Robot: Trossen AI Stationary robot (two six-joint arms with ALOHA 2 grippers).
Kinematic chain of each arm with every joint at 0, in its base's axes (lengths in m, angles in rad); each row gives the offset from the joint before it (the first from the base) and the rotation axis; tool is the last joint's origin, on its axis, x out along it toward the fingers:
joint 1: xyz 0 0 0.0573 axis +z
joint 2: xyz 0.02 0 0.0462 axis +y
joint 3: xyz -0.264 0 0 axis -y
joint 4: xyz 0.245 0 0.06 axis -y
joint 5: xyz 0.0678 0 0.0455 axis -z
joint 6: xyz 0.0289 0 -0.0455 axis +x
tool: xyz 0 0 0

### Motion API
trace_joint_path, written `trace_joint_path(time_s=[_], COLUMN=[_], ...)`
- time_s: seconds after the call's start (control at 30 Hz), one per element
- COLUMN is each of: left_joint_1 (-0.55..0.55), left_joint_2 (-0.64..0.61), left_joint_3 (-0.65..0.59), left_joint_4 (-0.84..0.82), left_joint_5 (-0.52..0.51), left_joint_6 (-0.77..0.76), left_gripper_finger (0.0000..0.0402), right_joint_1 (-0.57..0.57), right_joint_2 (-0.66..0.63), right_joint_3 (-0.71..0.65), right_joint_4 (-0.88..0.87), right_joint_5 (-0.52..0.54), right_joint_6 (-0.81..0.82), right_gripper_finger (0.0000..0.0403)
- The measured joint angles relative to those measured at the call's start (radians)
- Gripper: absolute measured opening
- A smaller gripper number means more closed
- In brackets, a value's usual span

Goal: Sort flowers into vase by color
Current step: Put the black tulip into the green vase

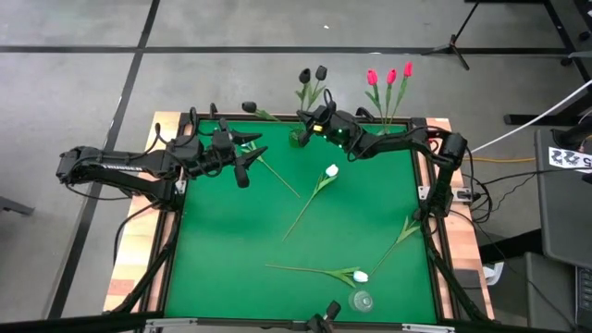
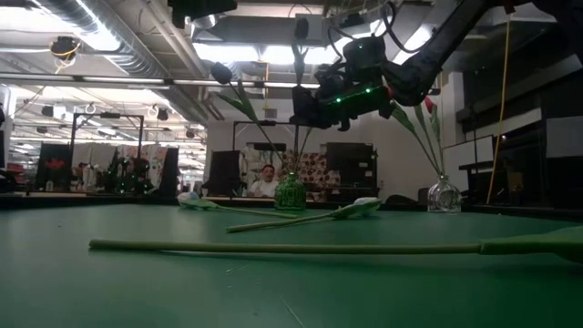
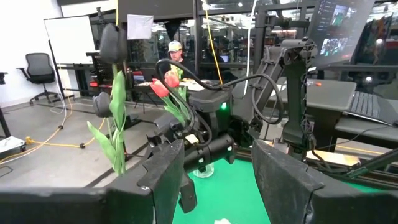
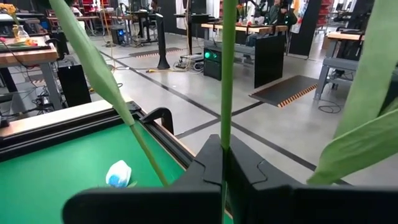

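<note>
The right gripper (image 1: 305, 123) has its jaws pinched on a black tulip's stem (image 4: 227, 74) over the green vase (image 2: 290, 193) at the desk's far edge. The left gripper (image 1: 248, 162) hovers nearby, jaws wide. White tulips (image 1: 331, 171) lie on the desk (image 1: 231, 240).

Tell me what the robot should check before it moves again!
1. Right pincer shut on a stem: ok.
2. That stem over the green vase with the black tulips: looks close, cannot tell exactly.
3. Held flower's colour: black, its head is in sight.
4. Left pincer open, holding nothing, off to the side: ok.
5. Red tulips in their own clear vase: ok.
6. White tulips lying on the mat, not sorted: not ok.
</note>
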State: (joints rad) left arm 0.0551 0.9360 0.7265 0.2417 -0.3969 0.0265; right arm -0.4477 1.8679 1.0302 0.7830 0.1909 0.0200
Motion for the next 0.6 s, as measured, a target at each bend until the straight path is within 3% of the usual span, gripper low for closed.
trace_joint_path(time_s=[0.6], left_joint_1=[0.0], left_joint_2=[0.001], left_joint_3=[0.0], left_joint_4=[0.0], left_joint_5=[0.0], left_joint_6=[0.0], left_gripper_finger=[0.0186], right_joint_1=[-0.013], right_joint_2=[0.031], right_joint_3=[0.002], right_joint_4=[-0.013], right_joint_5=[-0.026], right_joint_6=[0.006], right_gripper_finger=[0.0])
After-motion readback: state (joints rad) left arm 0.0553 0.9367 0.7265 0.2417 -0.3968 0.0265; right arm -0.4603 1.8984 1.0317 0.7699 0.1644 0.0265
